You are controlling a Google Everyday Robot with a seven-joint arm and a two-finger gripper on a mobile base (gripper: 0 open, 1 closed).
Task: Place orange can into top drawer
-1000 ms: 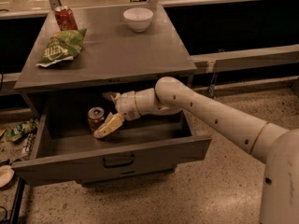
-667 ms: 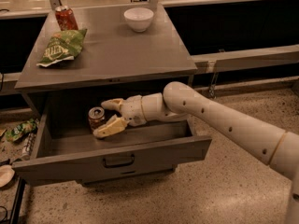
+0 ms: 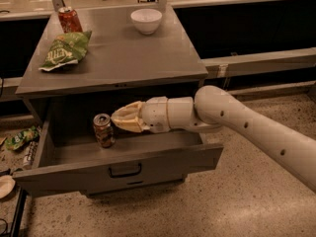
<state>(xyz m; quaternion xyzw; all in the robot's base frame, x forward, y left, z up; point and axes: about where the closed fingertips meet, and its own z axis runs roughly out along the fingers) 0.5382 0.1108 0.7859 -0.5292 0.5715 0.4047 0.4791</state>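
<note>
Orange can (image 3: pixel 103 130) upright in top drawer (image 3: pixel 123 168), gripper (image 3: pixel 118 118) just beside

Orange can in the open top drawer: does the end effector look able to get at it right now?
Probably yes. The end effector sits inside the top drawer just beside the upright orange can, with nothing between them.

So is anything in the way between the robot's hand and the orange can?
Nothing visible. The orange can stands upright inside the open top drawer, and the gripper sits right beside its top, with nothing between them.
</note>
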